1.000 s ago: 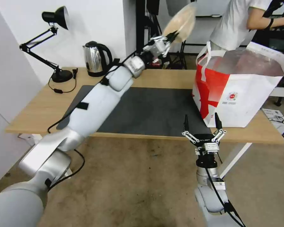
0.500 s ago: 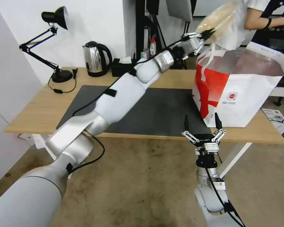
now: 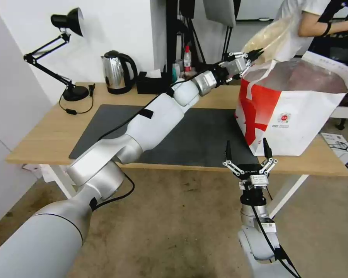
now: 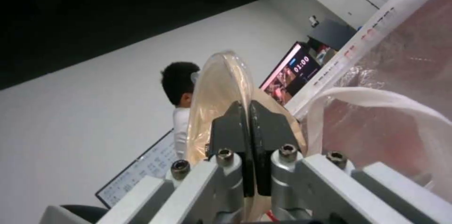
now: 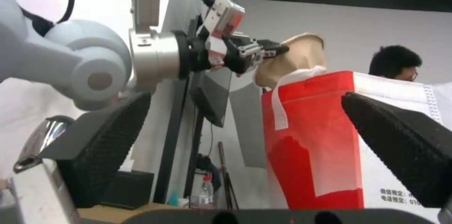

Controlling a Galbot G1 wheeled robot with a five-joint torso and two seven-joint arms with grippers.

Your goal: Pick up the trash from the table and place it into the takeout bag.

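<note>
A: Left arm stretched right across the tabletop [image 3: 42, 135], and the left gripper [image 3: 255, 54] has its jaws clenched on the rim of the beige bowl [image 3: 268, 36]. The bowl is up in the air, tilted on edge, at the far-left corner of the takeout bag [image 3: 297, 116].

B: So this reads as the delivery step. From the left wrist view the jaws look pinched flat together with the bowl's thin wall between them, the bag's white strap handle [image 4: 376, 98] just beside.

A: That handle is the snag, I'd say. It loops up just below the bowl at the bag's left wall, so the next move wants the bowl carried farther in over the translucent lining before the jaws let go.

B: Agreed. The mouth is wide, plenty of open room deeper inside; the rim at this corner is the tight spot. Let go here and I'd judge the bowl could catch the edge and tumble outside.

A: Right gripper [image 3: 246, 156] is parked low in front of the tabletop's near edge, jaws spread wide, gripping nothing, well apart from the bag.

B: And the dark mat [image 3: 189, 135] gives the long forearm free passage. Kettle [image 3: 118, 71] and tissue box [image 3: 150, 83] sit back by the wall, out of the way.
</note>
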